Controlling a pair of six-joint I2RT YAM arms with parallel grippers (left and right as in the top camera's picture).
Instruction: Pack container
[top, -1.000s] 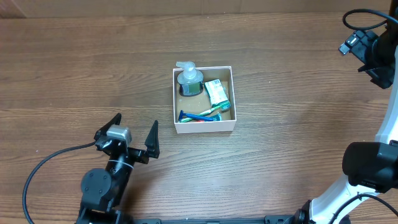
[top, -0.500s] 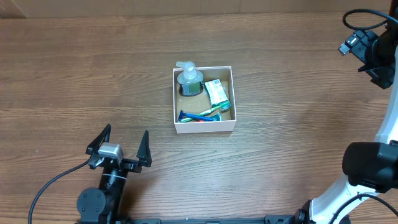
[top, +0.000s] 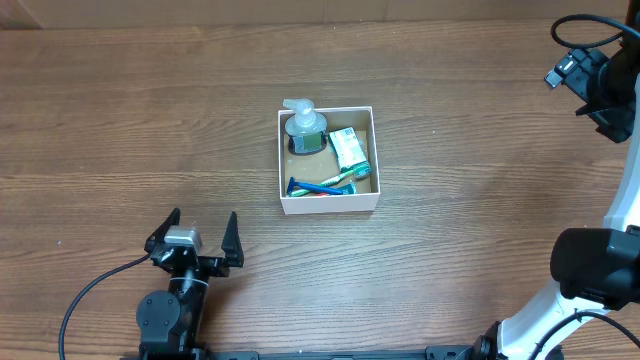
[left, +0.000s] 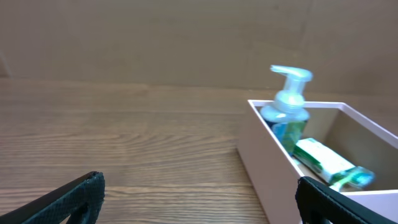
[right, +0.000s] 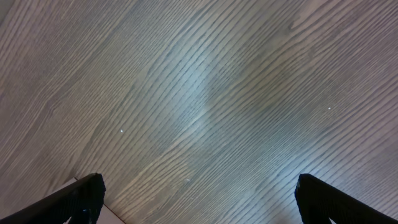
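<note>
While left end effector (top: 202, 220) gapes empty, container (top: 330, 204) sits well apart, ahead-right.

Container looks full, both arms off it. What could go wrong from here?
1. The pump bottle stands taller than the container walls, with its nozzle over the corner. A low arm pass could tip it.
2. The left gripper is open and low, with the container ahead. A forward move might shove it.
</note>
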